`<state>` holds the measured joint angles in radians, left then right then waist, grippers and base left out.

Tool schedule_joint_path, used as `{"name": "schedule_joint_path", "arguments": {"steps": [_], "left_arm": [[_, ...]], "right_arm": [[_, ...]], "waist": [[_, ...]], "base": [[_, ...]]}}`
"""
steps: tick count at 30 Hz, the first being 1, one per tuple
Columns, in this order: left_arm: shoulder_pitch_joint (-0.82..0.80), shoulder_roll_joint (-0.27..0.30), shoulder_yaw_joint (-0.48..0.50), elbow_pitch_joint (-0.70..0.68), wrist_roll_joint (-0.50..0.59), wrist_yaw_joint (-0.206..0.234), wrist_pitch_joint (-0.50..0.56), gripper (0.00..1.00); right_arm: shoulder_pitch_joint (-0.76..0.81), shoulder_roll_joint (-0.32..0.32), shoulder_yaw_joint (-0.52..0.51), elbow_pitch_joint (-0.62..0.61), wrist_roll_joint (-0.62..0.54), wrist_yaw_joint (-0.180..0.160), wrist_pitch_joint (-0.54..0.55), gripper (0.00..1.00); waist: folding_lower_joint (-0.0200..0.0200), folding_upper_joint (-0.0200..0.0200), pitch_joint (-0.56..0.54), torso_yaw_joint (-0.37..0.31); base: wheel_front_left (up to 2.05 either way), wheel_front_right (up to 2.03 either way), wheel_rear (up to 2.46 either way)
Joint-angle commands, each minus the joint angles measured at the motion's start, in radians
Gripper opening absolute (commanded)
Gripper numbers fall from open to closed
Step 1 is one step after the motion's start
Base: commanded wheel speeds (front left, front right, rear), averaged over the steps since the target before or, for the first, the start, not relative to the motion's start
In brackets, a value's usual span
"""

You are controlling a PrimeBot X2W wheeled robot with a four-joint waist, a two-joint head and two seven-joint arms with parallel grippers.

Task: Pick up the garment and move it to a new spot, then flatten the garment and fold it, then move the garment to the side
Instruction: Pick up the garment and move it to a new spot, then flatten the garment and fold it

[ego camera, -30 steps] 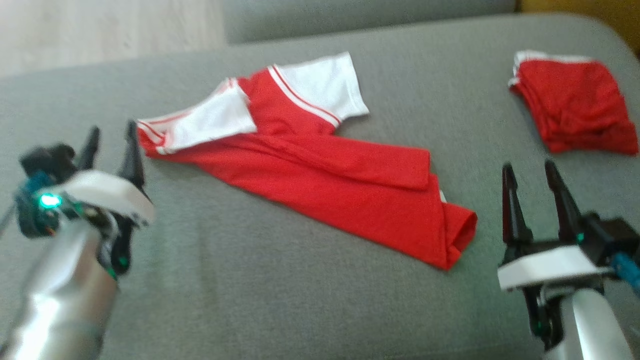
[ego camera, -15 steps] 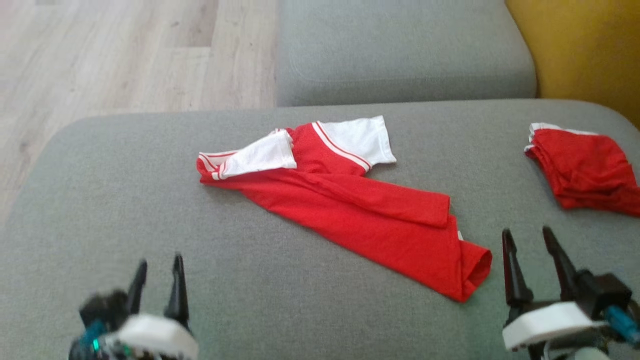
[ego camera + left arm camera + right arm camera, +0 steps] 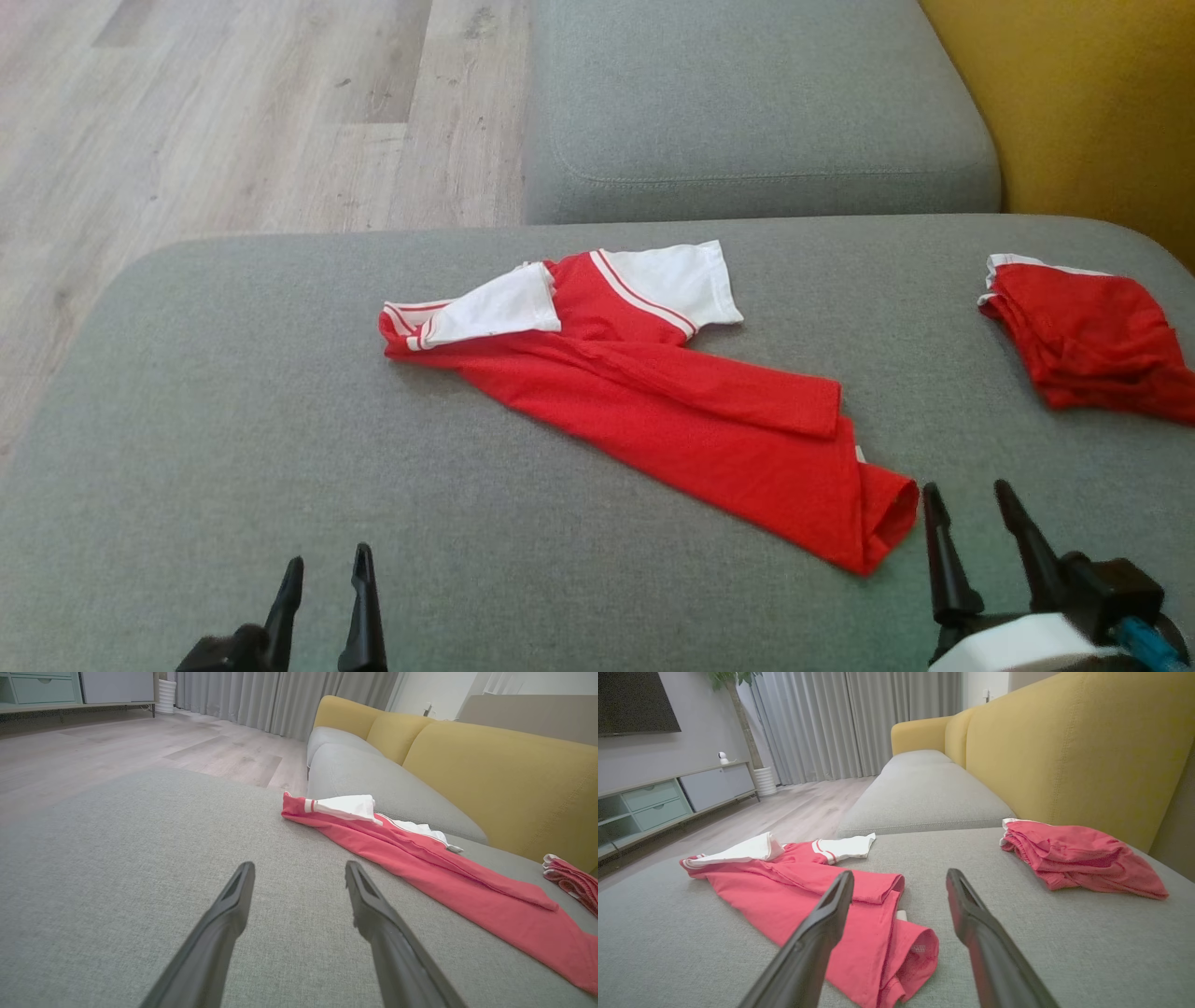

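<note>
The garment (image 3: 653, 401) is a red shirt with white sleeves, lying in a long narrow fold across the grey sofa cushion (image 3: 233, 420). It also appears in the left wrist view as the garment (image 3: 420, 863) and in the right wrist view as the garment (image 3: 784, 882). My left gripper (image 3: 329, 557) is open near the cushion's front edge, well short of the collar end and holding nothing. Seen from its wrist, the left gripper (image 3: 300, 865) points at bare cushion. My right gripper (image 3: 967, 490) is open just right of the hem end, apart from it. The right gripper (image 3: 900, 872) is clear of that hem.
A second red garment (image 3: 1083, 336), folded small, lies at the cushion's far right near the yellow backrest (image 3: 1074, 112). Another grey seat cushion (image 3: 747, 103) adjoins at the back. Wooden floor (image 3: 233, 121) lies beyond the left edge.
The head camera has tilted, shifting the whole picture. Relative to the garment, my left gripper has drawn back from the collar end toward the front edge; the right gripper has also pulled back slightly.
</note>
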<state>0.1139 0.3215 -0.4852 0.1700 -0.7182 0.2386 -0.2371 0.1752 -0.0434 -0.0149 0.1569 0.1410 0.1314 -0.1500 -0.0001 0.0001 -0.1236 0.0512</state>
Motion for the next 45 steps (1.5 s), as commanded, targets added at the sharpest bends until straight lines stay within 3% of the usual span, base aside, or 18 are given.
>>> {"name": "schedule_joint_path", "arguments": {"steps": [1, 38, 45], "left_arm": [[-0.041, 0.016, 0.036, -0.040, 0.016, 0.009, 0.000, 1.00], [-0.065, 0.027, 0.009, -0.080, 0.031, 0.040, 0.022, 1.00], [-0.191, -0.011, -0.033, -0.075, 0.045, 0.004, 0.060, 1.00]], "right_arm": [[-0.046, -0.007, 0.028, -0.024, -0.001, -0.001, -0.019, 1.00], [-0.091, -0.007, 0.035, 0.037, -0.015, -0.001, -0.039, 1.00], [-0.125, -0.007, 0.042, 0.024, -0.026, -0.001, -0.034, 1.00]], "waist": [[0.0001, -0.0001, -0.001, 0.000], [0.0001, -0.0001, 0.038, 0.018], [0.0001, -0.0001, 0.094, 0.005]], "base": [[0.00, 0.00, 0.00], [0.00, 0.00, 0.00], [0.00, 0.00, 0.00]]}}
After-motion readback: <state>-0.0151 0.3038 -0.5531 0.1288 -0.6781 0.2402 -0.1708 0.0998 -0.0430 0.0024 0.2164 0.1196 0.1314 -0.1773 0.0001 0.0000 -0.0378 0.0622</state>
